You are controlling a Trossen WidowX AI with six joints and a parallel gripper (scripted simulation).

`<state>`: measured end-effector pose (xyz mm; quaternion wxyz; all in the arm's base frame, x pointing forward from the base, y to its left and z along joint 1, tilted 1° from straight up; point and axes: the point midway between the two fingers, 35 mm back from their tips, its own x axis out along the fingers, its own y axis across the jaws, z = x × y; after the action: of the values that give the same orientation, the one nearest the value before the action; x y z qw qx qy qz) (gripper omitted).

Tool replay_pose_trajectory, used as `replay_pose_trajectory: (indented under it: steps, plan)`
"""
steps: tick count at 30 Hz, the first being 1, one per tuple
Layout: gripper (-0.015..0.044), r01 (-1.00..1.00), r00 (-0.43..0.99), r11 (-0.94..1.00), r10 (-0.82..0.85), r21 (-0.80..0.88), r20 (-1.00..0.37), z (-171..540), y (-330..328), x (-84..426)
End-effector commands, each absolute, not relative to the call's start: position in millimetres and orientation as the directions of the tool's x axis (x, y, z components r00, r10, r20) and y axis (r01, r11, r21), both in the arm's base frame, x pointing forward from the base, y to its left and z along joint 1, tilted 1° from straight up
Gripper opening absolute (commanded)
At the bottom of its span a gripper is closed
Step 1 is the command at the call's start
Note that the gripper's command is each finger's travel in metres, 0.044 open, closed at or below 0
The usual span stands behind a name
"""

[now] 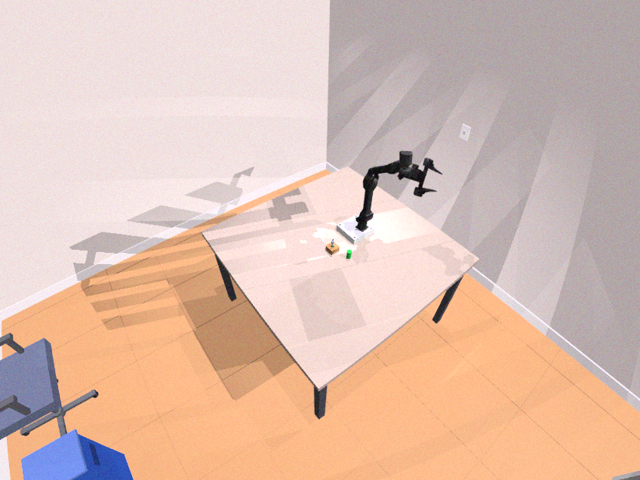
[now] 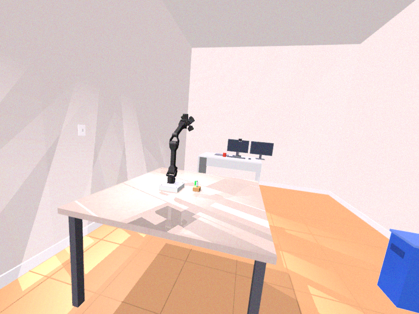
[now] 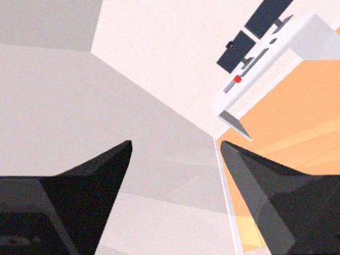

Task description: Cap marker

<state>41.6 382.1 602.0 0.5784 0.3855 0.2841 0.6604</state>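
A black robot arm (image 1: 367,193) is mounted on a white base plate (image 1: 354,232) near the back of a pale desk (image 1: 330,309) in a room corner. The arm is raised high and bent away from the desk, and its hand (image 1: 426,178) is held up in the air near the grey wall, well apart from everything on the desk. The two fingers are spread wide with nothing between them; in the wrist view only wall, floor and a distant white side table with two monitors (image 3: 257,36) are seen past them. A marker (image 1: 332,242) is stood upright in a small brown holder block (image 1: 332,248) just in front of the base plate. The green cap (image 1: 349,253) is stood loose on the desk just beside the block, not on the marker.
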Motion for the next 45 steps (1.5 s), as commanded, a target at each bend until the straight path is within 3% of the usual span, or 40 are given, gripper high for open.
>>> replay_pose_trajectory:
  steps: [1,6,13,20,26,31,40,45]
  plan:
    - [0.0374,-0.552,-0.029,-0.161,0.984,0.818,0.174,599.9,382.8,43.5]
    - [0.025,-0.7,0.103,0.073,0.995,0.71,-0.001,543.8,393.7,92.6]
    - [0.025,-0.816,0.287,0.39,0.914,0.428,-0.286,448.2,381.0,169.3]
    - [0.025,-0.842,0.396,0.529,0.735,0.101,-0.551,352.9,334.5,229.6]
    - [0.025,-0.863,0.412,0.489,0.528,-0.131,-0.743,276.3,275.6,264.1]
    - [0.025,-0.901,0.359,0.374,0.353,-0.222,-0.864,220.5,220.1,274.5]
    - [0.025,-0.99,0.11,0.095,0.073,-0.103,-0.991,135.0,116.2,250.3]
    - [0.025,-0.999,0.023,0.025,0.02,-0.022,-1.0,118.1,89.0,233.5]
